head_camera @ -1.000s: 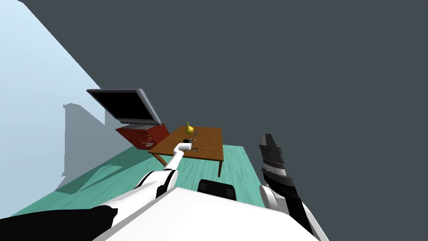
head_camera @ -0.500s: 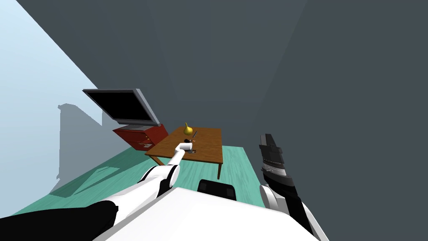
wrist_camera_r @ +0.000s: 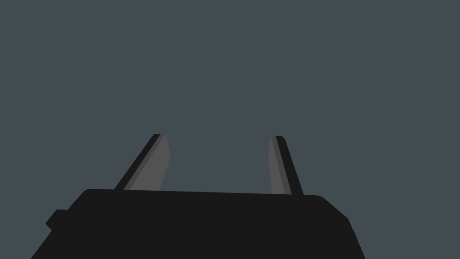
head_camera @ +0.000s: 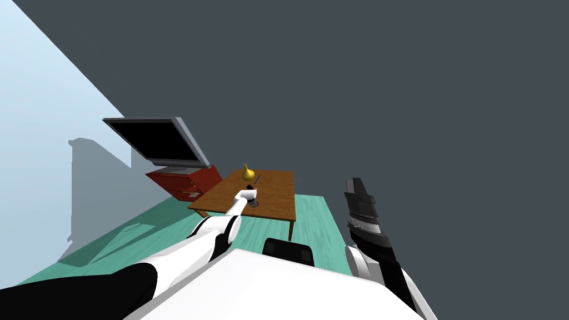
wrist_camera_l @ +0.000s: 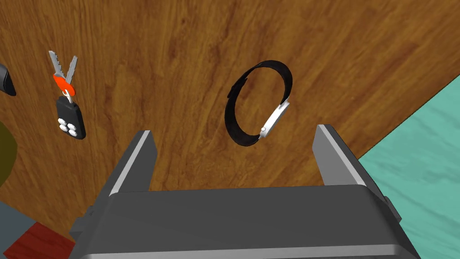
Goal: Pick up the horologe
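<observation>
The left gripper [wrist_camera_l: 234, 130] hangs over the wooden table [wrist_camera_l: 179, 54] and points down at it. Its two fingers are spread wide apart and nothing is between them. The horologe [wrist_camera_l: 274, 119] is a wristwatch with a black band and a silver case. It lies on the table top just ahead of the fingertips and inside their span, nearer the finger on the side of the table edge. The band is closed into a loop, and the opening of the loop faces the gripper. The finger spread is wider than the loop, which suggests the posture is set so the fingers can come down on either side of the band and close on it. The watch lies close to the table edge, beyond which the teal floor [wrist_camera_l: 417, 148] shows. A push from the far finger could therefore slide the watch toward that edge. A bunch of keys with a black fob [wrist_camera_l: 70, 120] lies well apart from the watch, beyond the other finger, and does not obstruct the approach. A yellow gourd-shaped vase [head_camera: 248, 173] stands farther back on the table. A television [head_camera: 155, 141] on a red cabinet [head_camera: 186, 180] stands off the table's far corner. The right gripper [wrist_camera_r: 219, 136] is held up at the robot's right side, away from the table, with its fingers apart and holding nothing.
</observation>
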Controlling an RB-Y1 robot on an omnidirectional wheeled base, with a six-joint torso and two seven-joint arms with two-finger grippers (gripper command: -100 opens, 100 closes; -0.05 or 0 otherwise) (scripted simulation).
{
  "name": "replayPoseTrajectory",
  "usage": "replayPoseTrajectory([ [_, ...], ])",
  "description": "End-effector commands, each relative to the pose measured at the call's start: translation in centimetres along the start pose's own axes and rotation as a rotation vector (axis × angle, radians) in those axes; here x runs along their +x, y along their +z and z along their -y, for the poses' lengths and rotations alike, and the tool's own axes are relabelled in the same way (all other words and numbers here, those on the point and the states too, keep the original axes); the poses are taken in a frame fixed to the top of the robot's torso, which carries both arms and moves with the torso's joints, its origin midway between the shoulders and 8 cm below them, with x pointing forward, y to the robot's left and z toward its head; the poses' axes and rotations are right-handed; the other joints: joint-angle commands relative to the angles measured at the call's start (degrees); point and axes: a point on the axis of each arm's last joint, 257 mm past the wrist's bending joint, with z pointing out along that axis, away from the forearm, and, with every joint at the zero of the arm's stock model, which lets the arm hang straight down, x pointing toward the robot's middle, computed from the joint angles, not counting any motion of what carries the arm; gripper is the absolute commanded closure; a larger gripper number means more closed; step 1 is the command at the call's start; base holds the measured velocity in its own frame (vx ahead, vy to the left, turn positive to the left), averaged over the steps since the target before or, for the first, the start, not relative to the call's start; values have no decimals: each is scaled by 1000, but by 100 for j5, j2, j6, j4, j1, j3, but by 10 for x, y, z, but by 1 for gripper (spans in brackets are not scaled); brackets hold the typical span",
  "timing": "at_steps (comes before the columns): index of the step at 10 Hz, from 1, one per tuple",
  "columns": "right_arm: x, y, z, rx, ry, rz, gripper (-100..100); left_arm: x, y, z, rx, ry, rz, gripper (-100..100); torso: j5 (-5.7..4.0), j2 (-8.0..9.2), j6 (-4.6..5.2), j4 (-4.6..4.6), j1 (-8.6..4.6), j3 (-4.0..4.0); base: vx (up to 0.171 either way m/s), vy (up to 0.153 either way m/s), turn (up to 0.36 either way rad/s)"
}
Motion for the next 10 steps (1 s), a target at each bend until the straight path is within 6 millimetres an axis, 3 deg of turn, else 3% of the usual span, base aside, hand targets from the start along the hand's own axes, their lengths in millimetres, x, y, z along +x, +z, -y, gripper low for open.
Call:
replayPoseTrajectory([
  [1,0,0,0,0,0,0,0,2,2,-14,-56,-6,2,-100,0,0,0,0,0,0,52,-18,-2],
  [4,0,0,0,0,0,0,0,3,5,-34,-119,-11,7,-100,1,3,-1,0,3,1,42,-9,0],
  [7,0,0,0,0,0,0,0,3,6,-38,-129,-12,7,-100,1,15,-1,3,6,8,11,-2,1],
  [8,0,0,0,0,0,0,0,3,6,-38,-131,-12,8,0,1,18,-1,4,7,10,0,0,0],
  [9,0,0,0,0,0,0,0,1,13,-49,-131,-10,7,-100,1,20,-1,4,7,11,42,11,11],
  [10,0,0,0,0,0,0,0,1,16,-55,-131,-9,7,-100,2,10,-2,2,12,6,70,16,16],
])
